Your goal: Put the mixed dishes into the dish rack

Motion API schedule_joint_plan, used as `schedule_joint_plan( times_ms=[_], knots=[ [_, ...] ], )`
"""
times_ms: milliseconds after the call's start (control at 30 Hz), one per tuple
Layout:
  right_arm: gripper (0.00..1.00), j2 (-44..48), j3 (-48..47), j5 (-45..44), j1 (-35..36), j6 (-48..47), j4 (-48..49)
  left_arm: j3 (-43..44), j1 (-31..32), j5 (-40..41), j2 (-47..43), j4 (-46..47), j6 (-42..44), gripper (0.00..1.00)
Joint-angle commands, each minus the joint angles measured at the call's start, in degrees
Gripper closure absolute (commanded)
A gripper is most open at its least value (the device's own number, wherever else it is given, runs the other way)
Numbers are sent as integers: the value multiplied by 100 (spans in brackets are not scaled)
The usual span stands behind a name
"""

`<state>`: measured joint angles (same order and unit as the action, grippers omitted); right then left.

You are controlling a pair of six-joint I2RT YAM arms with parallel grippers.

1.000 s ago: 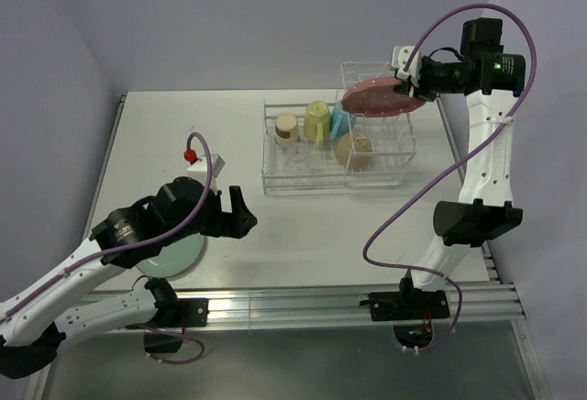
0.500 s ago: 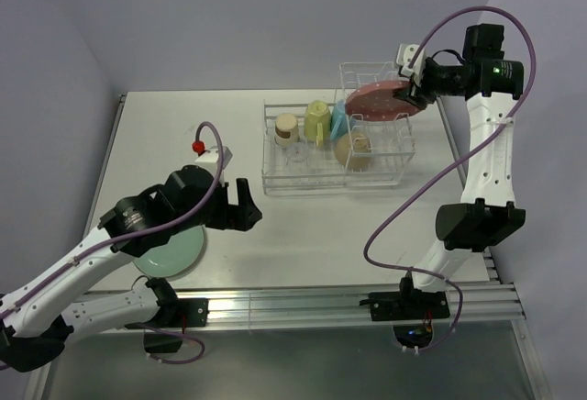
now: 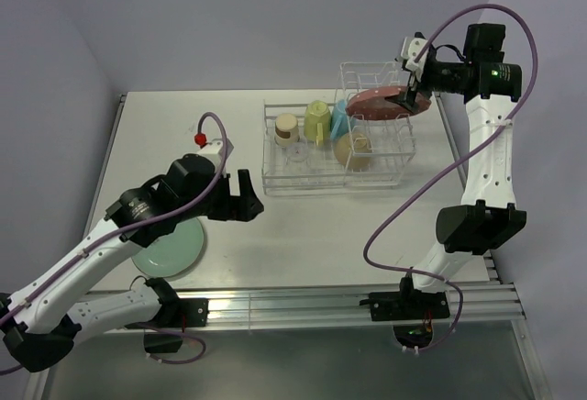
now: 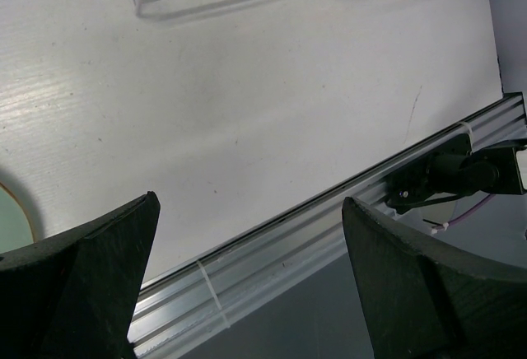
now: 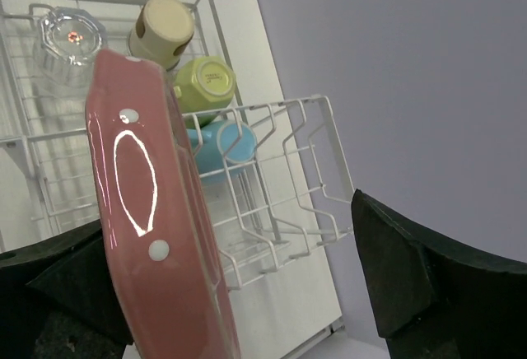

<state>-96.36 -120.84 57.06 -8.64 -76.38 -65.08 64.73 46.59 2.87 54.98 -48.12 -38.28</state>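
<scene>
pink dotted plate (image 5: 136, 211) tilted atop white rack (image 3: 316, 172), between wide-open right jaws, nearer one, left jaws wide

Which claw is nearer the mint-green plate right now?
Left. The left claw hovers just right of the mint-green plate, which lies partly under that arm. The right claw is far off at the dish rack, by the pink dotted plate.

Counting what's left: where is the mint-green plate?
Top view: mint-green plate lies on the table, near left, partly under the left arm, outside the dish rack.
</scene>
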Motion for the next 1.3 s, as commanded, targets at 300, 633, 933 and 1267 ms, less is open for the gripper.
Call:
schedule_joint_plan(
  times_ms=[300, 633, 933, 1267],
  knots=[
    [0, 354, -212, 403, 21, 264, 435, 215, -167, -296, 83, 286, 198, 1],
    [1, -295, -1073, 297, 12, 396, 373, 391, -387, -445, 259, 189, 427, 1],
    [1, -524, -1293, 394, 12, 606, 707, 383, -624, -604, 347, 233, 550, 1],
    [2, -411, -1127, 719, 47, 563, 698, 242, -739, -709, 303, 277, 515, 1]
  ],
)
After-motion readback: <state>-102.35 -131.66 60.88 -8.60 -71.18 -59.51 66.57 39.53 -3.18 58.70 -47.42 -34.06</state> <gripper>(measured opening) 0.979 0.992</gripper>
